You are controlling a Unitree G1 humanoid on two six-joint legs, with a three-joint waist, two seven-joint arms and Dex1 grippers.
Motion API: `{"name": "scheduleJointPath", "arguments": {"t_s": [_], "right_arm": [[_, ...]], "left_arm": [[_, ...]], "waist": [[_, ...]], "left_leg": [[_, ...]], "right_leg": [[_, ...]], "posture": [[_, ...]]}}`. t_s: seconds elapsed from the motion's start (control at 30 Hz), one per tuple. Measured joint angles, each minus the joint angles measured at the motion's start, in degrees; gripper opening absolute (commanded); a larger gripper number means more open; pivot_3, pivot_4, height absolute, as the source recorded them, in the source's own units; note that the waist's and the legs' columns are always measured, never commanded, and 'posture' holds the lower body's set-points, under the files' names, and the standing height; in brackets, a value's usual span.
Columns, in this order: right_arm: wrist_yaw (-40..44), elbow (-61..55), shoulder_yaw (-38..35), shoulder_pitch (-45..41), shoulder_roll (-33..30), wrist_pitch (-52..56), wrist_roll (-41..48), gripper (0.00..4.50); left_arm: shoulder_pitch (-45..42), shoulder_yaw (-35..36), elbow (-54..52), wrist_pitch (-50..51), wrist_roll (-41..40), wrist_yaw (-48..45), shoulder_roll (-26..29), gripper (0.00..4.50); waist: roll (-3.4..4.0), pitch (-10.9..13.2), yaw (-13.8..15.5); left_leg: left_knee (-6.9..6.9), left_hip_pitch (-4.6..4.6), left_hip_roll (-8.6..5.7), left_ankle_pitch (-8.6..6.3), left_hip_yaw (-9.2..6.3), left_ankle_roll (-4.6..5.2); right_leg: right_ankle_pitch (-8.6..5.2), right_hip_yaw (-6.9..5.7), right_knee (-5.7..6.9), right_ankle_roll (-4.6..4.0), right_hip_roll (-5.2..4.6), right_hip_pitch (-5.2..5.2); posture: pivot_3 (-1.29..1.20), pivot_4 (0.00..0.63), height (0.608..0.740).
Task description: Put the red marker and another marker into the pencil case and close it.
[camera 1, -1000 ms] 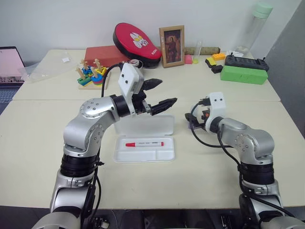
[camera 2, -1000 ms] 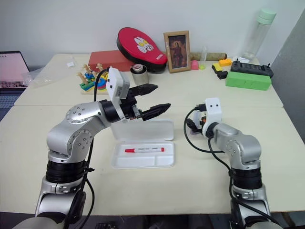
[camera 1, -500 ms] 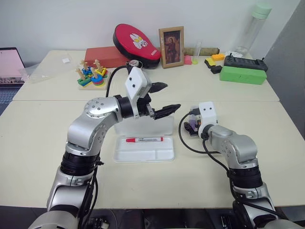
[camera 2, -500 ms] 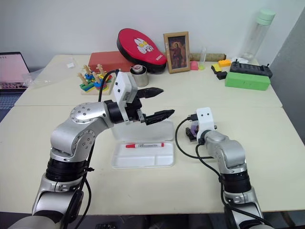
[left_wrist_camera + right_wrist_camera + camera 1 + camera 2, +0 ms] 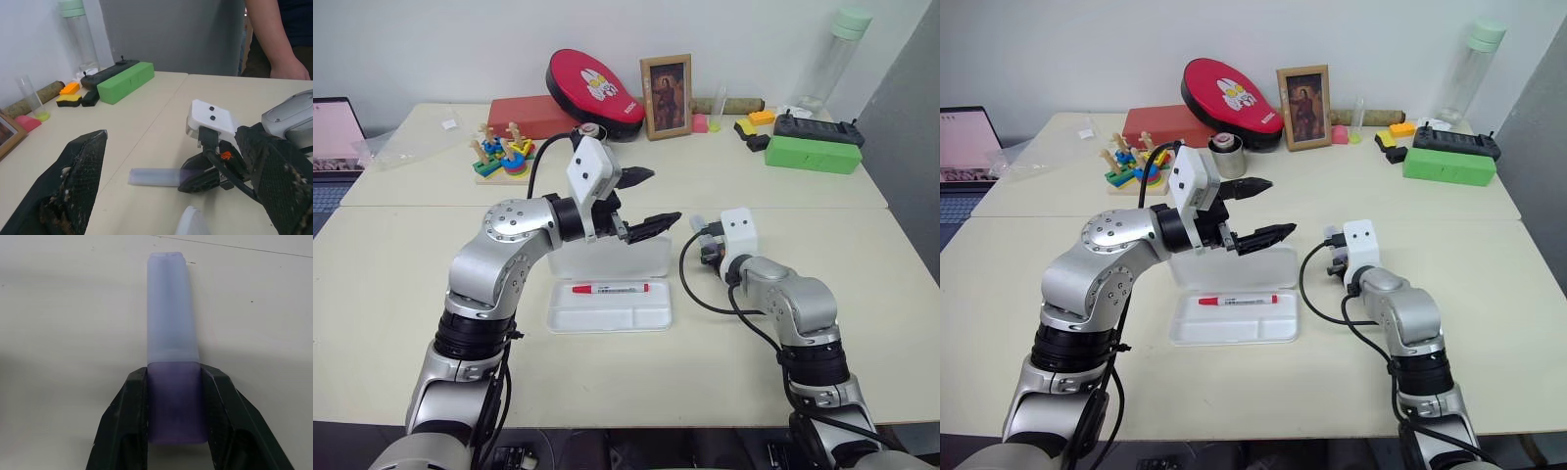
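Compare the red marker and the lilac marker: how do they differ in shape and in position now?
The red marker is slim and white with red ends; the lilac marker is short and thick with a purple end. The red marker lies inside the open pencil case; the lilac marker lies on the table, its purple end between the right gripper jaws. Both lie flat.

The flat white plastic pencil case (image 5: pixel 1234 315) lies open on the beige table (image 5: pixel 1489 284), the slim white red-capped marker (image 5: pixel 1237 301) inside its tray. The left tool (image 5: pixel 1267 210) hangs wide open above the case's lid. The right tool (image 5: pixel 1333 254) sits low just right of the case.
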Motion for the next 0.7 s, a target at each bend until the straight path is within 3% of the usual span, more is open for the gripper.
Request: {"name": "scheduleJointPath", "arguments": {"t_s": [0.17,0.33,0.5,0.7], "right_arm": [[4.9,0.5,-3.8,-4.2,-4.0,-9.1,0.9,1.11],[25.6,-6.6,-5.4,-8.6,-12.3,-15.5,11.8,1.11],[43.6,-12.9,2.4,-9.1,-20.6,-12.3,20.7,1.11],[54.1,-12.9,15.6,-11.3,-23.6,-14.2,18.7,1.11]], "left_arm": [[0.7,1.2,-0.2,0.2,-0.3,0.1,2.2,4.5],[10.8,12.2,-6.1,4.7,-6.7,-2.3,11.2,4.5],[27.2,23.2,-14.3,7.5,-11.4,-6.0,19.1,4.5],[42.8,34.4,-20.8,9.1,-14.8,-8.6,21.7,4.5]], "waist": [[0.04,0.0,-0.4],[0.04,0.0,-2.1],[0.04,0.0,-1.4],[0.04,0.0,-0.6]], "left_leg": [[-0.04,-0.02,0.0,0.0,0.05,0.0],[-0.25,-0.01,0.01,-0.03,0.04,0.04],[-0.2,-0.02,0.01,-0.07,0.04,0.11],[-0.15,0.01,0.01,-0.07,0.03,0.11]], "right_leg": [[0.0,0.06,-0.01,0.0,0.0,-0.09],[-0.08,0.06,-0.18,-0.03,0.0,-0.09],[-0.07,0.03,-0.31,-0.03,-0.01,0.01],[-0.05,0.02,-0.27,-0.02,-0.01,0.01]], "posture": [[0.0,0.15,0.74],[0.0,0.15,0.74],[0.0,0.15,0.74],[0.0,0.15,0.74]]}}
